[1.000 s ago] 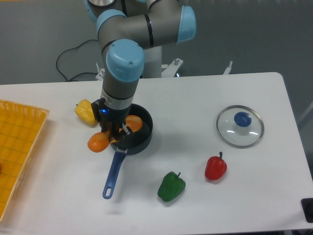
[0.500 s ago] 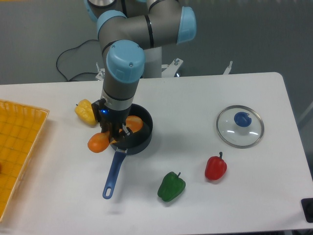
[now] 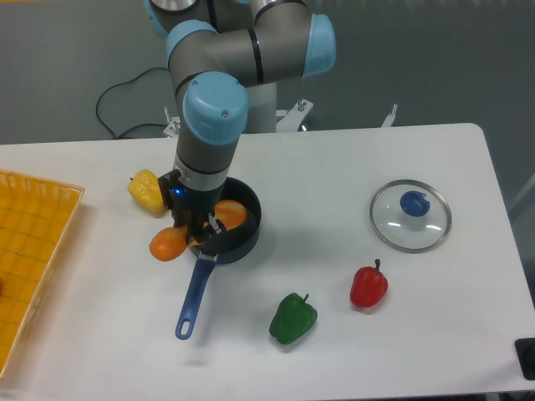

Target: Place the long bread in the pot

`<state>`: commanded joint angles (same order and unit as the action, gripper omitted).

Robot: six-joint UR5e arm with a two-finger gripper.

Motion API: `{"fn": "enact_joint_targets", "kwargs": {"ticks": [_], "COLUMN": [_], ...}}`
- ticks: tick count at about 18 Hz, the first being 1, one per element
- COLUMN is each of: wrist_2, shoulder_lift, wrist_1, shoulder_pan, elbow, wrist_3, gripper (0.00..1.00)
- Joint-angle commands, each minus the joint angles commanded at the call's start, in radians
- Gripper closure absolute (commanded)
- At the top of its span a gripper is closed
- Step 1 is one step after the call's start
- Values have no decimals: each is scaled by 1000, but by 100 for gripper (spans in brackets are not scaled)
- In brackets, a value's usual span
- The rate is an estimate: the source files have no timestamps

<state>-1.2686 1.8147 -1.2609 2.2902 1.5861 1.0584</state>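
Jaws of the gripper [image 3: 198,229] seem pinched on the long bread [image 3: 170,242], though the wrist hides them. Bread is held above the pot's [image 3: 242,236] left rim.

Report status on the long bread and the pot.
Gripper low over the pot, around the long bread; jaw state unclear. Bread is held above the pot rim, one end over the pot, one outside. Yellow pepper close by.
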Motion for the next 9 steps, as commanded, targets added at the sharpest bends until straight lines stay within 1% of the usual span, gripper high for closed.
{"fn": "enact_joint_targets", "kwargs": {"ticks": [9], "wrist_2": [-2], "shoulder_lift": [-3], "wrist_1": [-5], "shoulder_pan": [2], "elbow": [15], "wrist_3": [28], "gripper": [63]}}
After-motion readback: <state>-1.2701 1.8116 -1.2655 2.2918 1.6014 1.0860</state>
